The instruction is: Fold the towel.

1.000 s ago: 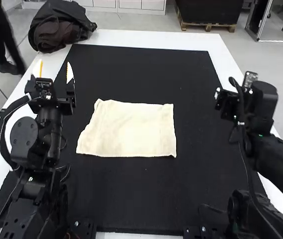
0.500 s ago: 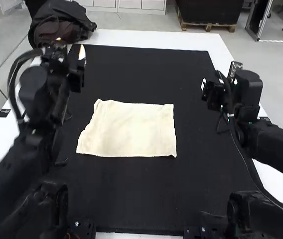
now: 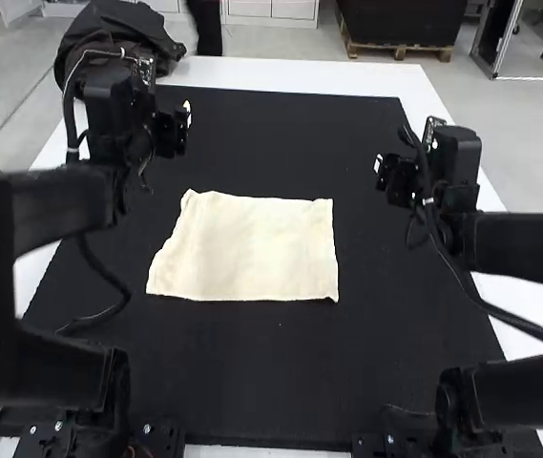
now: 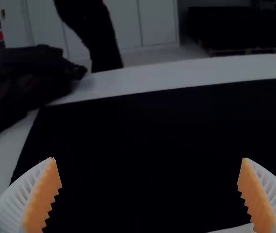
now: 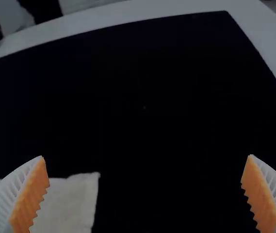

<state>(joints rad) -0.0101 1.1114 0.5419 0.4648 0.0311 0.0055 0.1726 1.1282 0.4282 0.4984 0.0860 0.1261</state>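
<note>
The cream towel lies spread and roughly rectangular on the black mat, its left side slanting outward. My left gripper is above the mat, beyond the towel's far left corner; in its wrist view the left gripper stands open with nothing between its fingers. My right gripper hovers to the right of the towel, touching nothing. Seen from its own wrist, the right gripper is open too, and a corner of the towel appears beside one finger.
A black mat covers most of the white table. A dark bag lies at the table's far left corner, close behind the left arm.
My left gripper has swung forward and to the right, its arm stretching out. The right gripper has shifted left, toward the towel. The towel has not moved.
</note>
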